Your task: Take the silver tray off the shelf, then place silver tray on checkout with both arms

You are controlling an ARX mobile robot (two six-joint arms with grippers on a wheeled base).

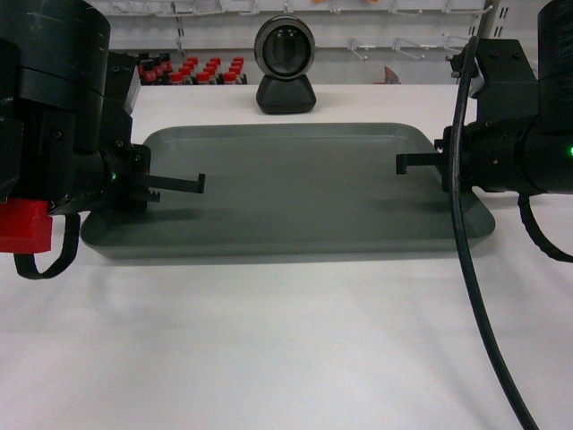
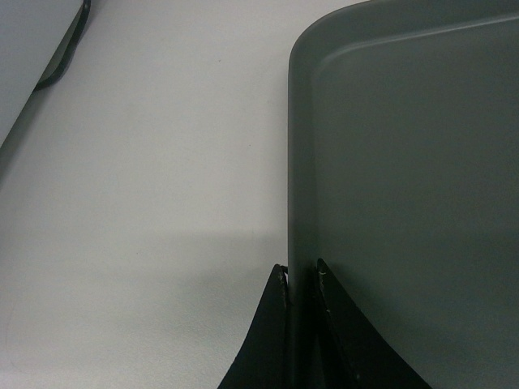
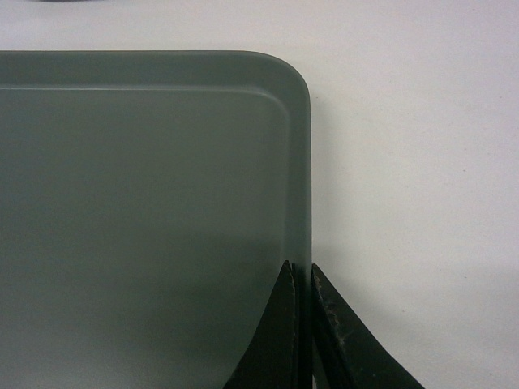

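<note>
tray (image 1: 286, 193) lies flat on white checkout table (image 1: 286, 340), scanner (image 1: 285, 67) just beyond its rim at 12 o'clock | left gripper (image 2: 302, 279) clamped over tray's rim at 9 o'clock | right gripper (image 3: 302, 279) clamped over rim at 3 o'clock | red-capped bottles (image 1: 192, 70) behind at 11 o'clock

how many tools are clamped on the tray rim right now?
2. The left tool pinches the silver tray's left rim; the right tool pinches its right rim. The tray rests flat on the checkout.
</note>
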